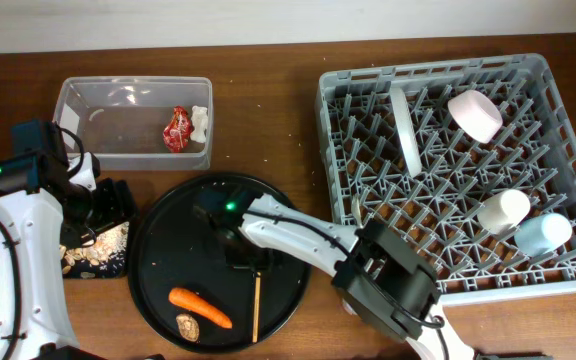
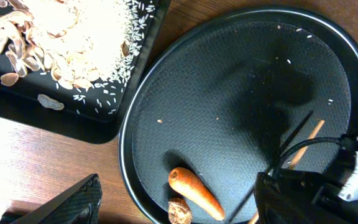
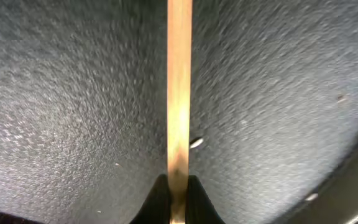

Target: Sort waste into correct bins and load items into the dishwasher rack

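Wooden stick [image 3: 179,93] pinched at its end by right gripper [image 3: 171,202], arm stretched low across round black tray [image 1: 158,290]. Near shallow black tray [image 2: 73,115] with rice crumbs [image 2: 73,37], left gripper [image 1: 108,205]: both fingers seen, open. Carrot [image 1: 200,308] on round black tray. Clear tub [image 1: 98,100]: red wrapper [image 1: 177,129], white scrap [image 1: 200,122]. Rack [image 1: 333,100]: plate [image 1: 405,125], bowl [image 1: 475,115], white cup [image 1: 503,210], blue cup [image 1: 545,233].

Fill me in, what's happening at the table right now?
The right gripper is pinching the thin wooden stick on the round black tray, where the carrot also lies. The left gripper hovers by the shallow black tray holding rice-like crumbs. The red wrapper and white scrap sit in the clear tub. The plate, bowl, white cup and light blue cup are in the dishwasher rack.
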Available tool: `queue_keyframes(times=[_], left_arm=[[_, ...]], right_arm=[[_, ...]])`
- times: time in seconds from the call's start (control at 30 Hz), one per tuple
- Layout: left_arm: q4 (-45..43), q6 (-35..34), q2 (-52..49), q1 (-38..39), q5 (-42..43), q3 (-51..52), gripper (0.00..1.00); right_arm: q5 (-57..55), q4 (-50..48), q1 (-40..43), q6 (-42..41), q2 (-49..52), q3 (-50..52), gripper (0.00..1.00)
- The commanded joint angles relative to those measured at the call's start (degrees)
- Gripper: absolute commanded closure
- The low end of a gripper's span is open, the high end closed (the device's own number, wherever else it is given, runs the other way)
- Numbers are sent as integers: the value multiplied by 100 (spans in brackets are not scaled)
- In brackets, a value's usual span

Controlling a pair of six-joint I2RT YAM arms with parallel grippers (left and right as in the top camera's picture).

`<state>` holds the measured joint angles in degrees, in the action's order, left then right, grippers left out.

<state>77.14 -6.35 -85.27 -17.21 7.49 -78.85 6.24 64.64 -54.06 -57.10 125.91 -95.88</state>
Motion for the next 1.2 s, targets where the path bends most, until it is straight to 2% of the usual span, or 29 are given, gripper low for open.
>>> queue_keyframes(times=[0.0, 0.17, 0.23, 0.33, 0.5, 0.7, 0.77, 0.83, 1.07, 1.17], left_arm=[[7, -48, 63, 22, 61, 9, 22], [7, -48, 66, 22, 63, 9, 22], [9, -50, 66, 28, 66, 9, 22], [15, -50, 66, 33, 81, 13, 22], [-37, -50, 66, 33, 297, 192, 22], [-166, -50, 66, 33, 437, 629, 22], [-166, -50, 66, 33, 586, 678, 22], [-162, -50, 66, 33, 586, 682, 22], [-26, -50, 66, 48, 693, 682, 22], [142, -302, 66, 527, 691, 682, 22]], right_arm=[[-586, 522, 374, 951, -640, -442, 96], [-1467, 1471, 1147, 2664, -2229, -455, 95], [-1467, 1626, 1478, 3198, -2476, -455, 95], [-1449, 1912, 2184, 3499, -2500, -348, 96], [-1432, 1580, 2761, 3738, -2494, 264, 96], [-1121, 640, 2789, 4033, -2492, 929, 95], [-1121, 461, 2789, 4033, -2492, 938, 73], [-1123, 317, 2789, 4035, -2492, 938, 59], [-1145, 507, 2791, 3838, -2511, 911, 60], [-1123, 780, 3053, 3672, -3029, 774, 59]])
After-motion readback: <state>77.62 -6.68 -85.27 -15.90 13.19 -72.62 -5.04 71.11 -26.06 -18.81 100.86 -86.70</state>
